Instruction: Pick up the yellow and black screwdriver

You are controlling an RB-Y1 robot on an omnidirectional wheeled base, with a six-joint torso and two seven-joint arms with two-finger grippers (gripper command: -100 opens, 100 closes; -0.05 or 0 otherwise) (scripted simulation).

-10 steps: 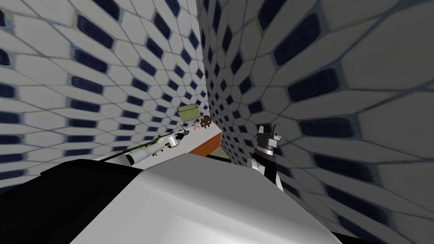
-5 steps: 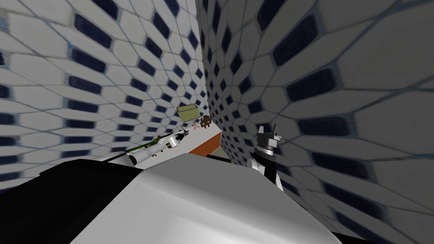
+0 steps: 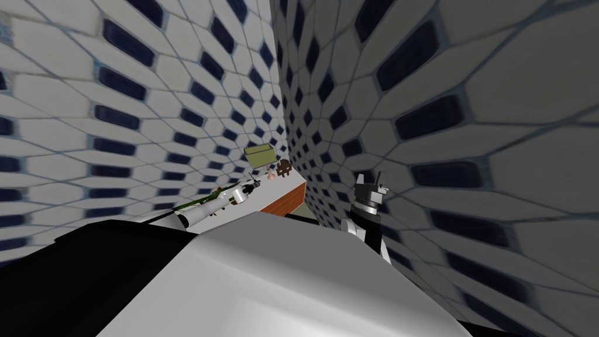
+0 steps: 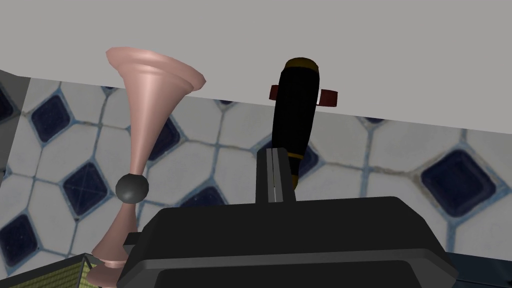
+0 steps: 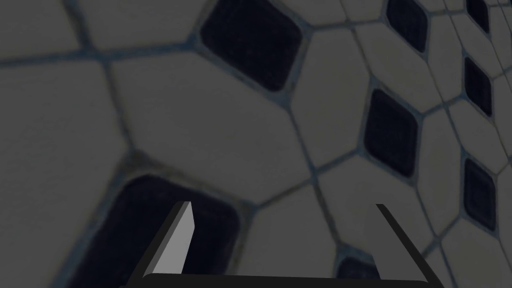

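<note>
Nothing has moved since half a second ago: the left gripper (image 4: 273, 152) stays closed at the screwdriver (image 4: 296, 115).
Its two fingers are pressed together, and the black handle with yellow bands rises just behind them, its end toward the white counter (image 4: 400, 60), near a pink flared vase (image 4: 145, 115). Perhaps the thin shaft is pinched low for a firm hold, but I cannot confirm this. The right gripper (image 5: 283, 204) waits with fingers spread apart, facing the tiled wall (image 5: 200, 125), out of the way.

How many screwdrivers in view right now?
1. A black screwdriver with yellow bands sits just beyond the shut left gripper, beside a pink hourglass-shaped vase. More could be hidden behind the gripper's body.
</note>
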